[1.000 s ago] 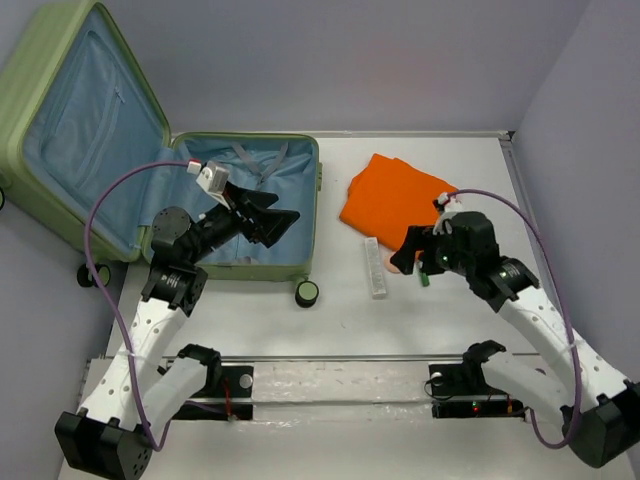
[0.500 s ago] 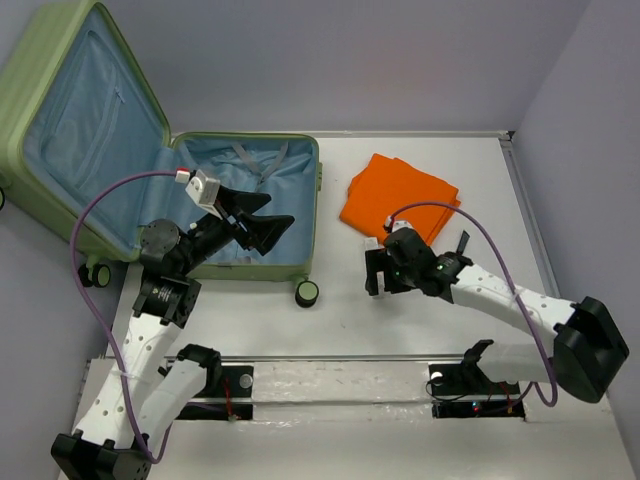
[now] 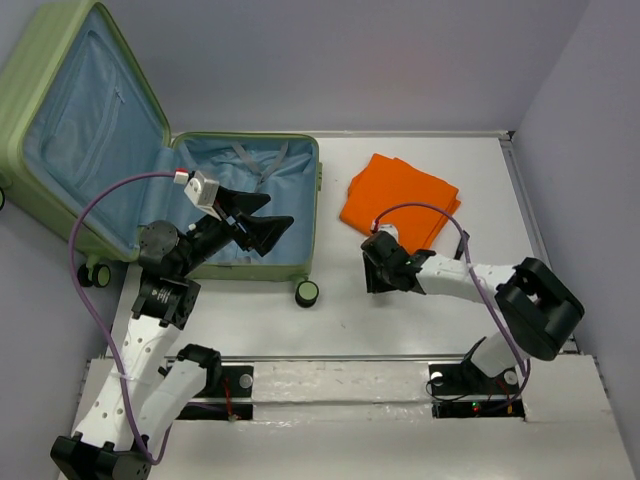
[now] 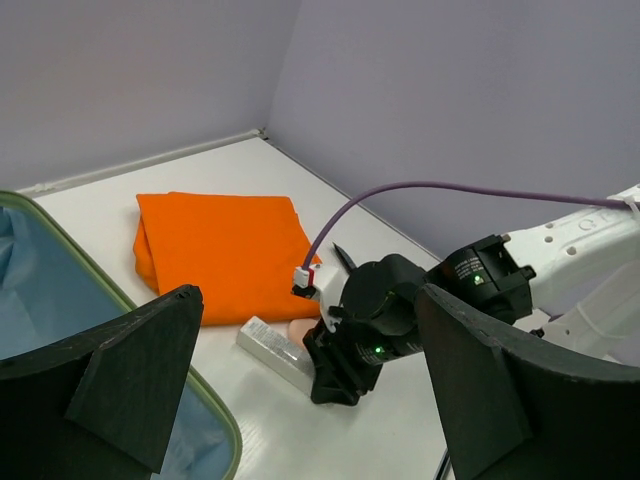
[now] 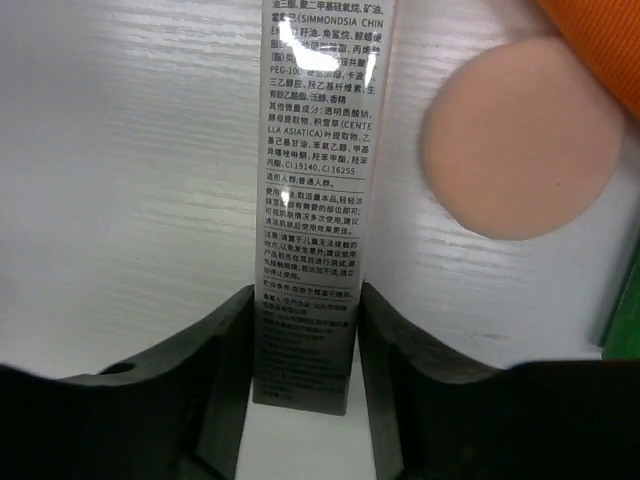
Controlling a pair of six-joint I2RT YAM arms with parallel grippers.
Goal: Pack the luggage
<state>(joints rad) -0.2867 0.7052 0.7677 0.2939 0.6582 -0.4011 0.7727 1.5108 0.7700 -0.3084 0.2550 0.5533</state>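
Luggage (image 3: 90,120) open, looks empty so far. Right claw (image 5: 305,340) straddles the slim box (image 5: 320,150), can't tell if clamped; left claw (image 4: 305,330) spread wide.

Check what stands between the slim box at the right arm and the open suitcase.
No loose item lies on the table between them. The slim box sits between the right jaws. Going left, it must clear the suitcase side wall, and the left jaws hang open above the lining near that wall.
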